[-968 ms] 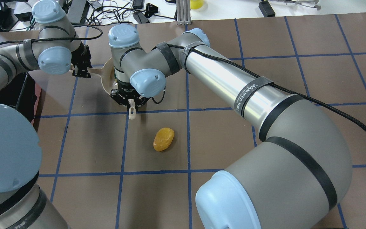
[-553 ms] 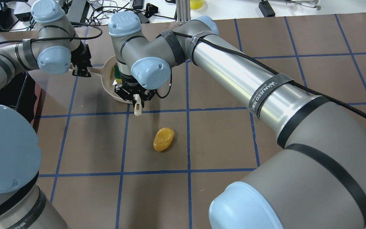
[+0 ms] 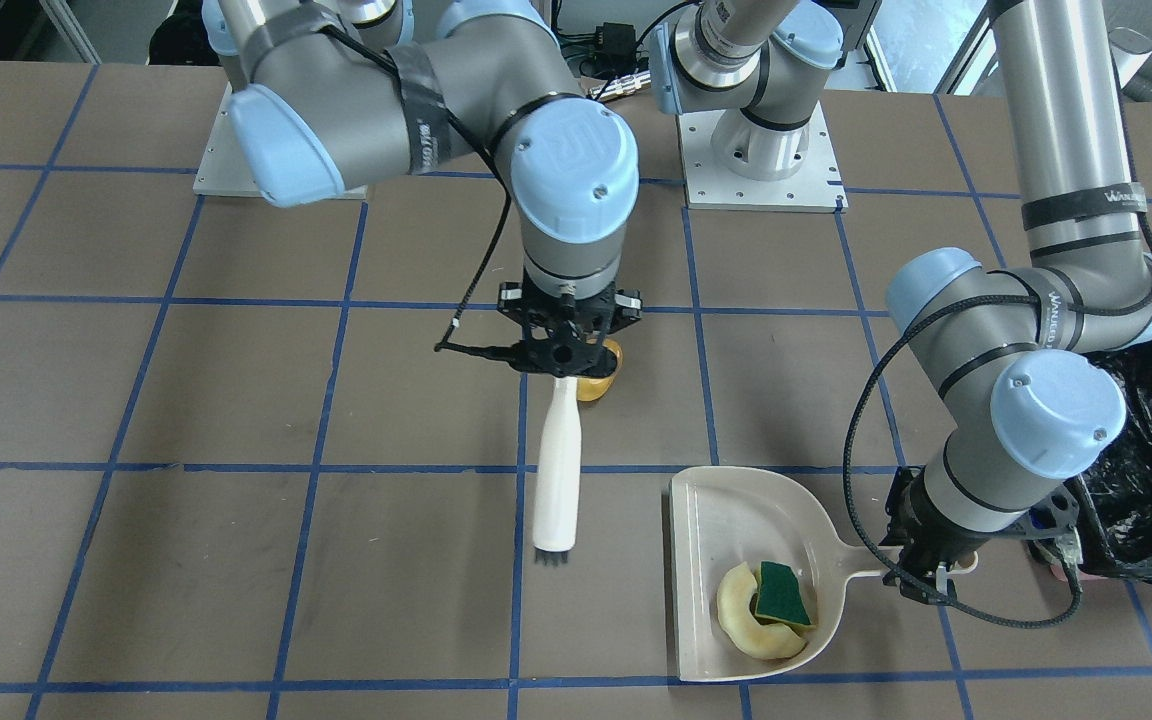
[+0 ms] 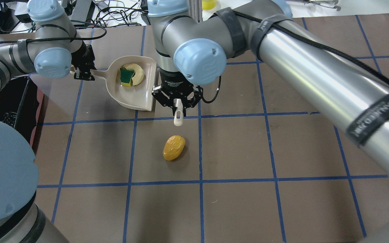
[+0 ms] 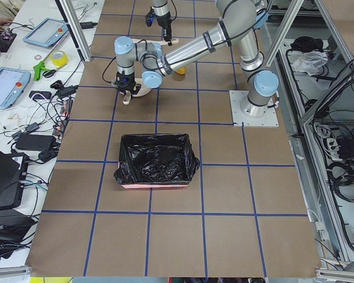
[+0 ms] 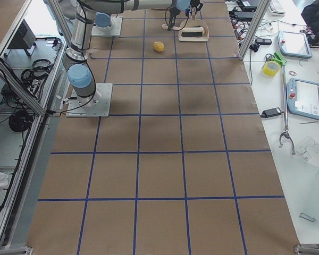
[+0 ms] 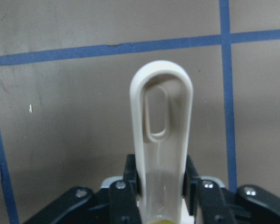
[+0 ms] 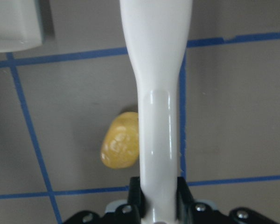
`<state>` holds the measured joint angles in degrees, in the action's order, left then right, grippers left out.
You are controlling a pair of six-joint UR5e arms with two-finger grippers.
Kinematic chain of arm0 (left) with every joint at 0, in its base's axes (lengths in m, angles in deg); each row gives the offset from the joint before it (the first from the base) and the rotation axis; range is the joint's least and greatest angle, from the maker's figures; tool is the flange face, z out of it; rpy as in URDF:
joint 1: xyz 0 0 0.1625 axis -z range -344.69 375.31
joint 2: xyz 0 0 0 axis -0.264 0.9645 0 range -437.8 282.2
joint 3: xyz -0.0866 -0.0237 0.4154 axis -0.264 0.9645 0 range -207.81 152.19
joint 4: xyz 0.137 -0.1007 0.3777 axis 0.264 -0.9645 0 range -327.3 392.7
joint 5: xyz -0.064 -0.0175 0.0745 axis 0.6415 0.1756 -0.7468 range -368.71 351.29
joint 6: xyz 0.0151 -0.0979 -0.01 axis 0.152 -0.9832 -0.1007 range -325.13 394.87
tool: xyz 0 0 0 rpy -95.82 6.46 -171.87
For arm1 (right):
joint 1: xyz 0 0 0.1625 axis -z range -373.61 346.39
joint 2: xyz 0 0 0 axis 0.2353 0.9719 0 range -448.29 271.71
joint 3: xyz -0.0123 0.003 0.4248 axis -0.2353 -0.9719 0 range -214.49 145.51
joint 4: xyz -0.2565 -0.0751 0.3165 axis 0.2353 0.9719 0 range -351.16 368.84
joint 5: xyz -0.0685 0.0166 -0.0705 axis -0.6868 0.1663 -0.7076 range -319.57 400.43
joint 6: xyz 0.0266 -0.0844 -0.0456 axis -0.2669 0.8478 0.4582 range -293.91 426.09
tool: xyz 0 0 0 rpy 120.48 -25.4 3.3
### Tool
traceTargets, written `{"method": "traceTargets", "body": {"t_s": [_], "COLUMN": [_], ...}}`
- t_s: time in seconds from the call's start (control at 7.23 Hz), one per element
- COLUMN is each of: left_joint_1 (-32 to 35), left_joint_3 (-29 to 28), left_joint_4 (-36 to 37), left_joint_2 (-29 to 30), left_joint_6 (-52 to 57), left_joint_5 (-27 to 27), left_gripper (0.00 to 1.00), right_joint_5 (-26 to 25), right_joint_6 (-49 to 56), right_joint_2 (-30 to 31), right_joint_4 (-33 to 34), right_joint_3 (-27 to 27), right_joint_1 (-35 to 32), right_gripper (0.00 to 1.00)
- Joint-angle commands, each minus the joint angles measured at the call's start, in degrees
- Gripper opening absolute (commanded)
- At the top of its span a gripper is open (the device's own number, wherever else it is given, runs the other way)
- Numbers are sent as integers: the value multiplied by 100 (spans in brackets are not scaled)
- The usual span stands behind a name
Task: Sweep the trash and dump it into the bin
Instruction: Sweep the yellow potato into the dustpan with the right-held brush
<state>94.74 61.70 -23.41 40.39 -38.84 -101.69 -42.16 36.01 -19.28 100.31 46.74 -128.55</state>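
- Lighting: bright, even, from overhead; soft shadows on the table (image 4: pixel 248 152).
- Glare: white streaks along the right arm (image 4: pixel 316 77) tube.
- Focus: wrist views soft at the near edge; the lump (image 8: pixel 120 145) is slightly blurred.

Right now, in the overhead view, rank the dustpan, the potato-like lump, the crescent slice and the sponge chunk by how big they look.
Largest: dustpan.
Next, unranked: potato-like lump and crescent slice look alike; the lump is nearer the camera, the slice partly covered.
Smallest: sponge chunk.
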Motion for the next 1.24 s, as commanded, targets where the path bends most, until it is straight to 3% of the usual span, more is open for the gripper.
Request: {"method": "traceTargets", "body": {"t_s": [0.0, 0.28, 0.41, 0.83, 1.11], "left_joint_1": [-42, -42, -42, -85, -103], "left_joint_3": [705, 1382, 1725, 2570, 2948], "left_joint_4": [64, 48, 47, 267, 354], "left_joint_2": [-479, -1006, -1261, -1763, -2019], "left_joint_6": [111, 208, 252, 270, 393], "left_joint_5": [61, 52, 34, 26, 25], "left_gripper": [0, 0, 0, 0, 0], "right_joint_5": [-81, 40, 32, 68, 627], "right_joint_6": [89, -110, -886, -1771, -2272], "right_joint_2": [1303, 2113, 2274, 2109, 1863], "right_joint_4": [307, 493, 860, 996, 1117], "right_joint_3": [1600, 2744, 3027, 3118, 3127], "right_joint_1": [235, 209, 95, -520, -574], "right_gripper": [5, 3, 4, 0, 0]}}
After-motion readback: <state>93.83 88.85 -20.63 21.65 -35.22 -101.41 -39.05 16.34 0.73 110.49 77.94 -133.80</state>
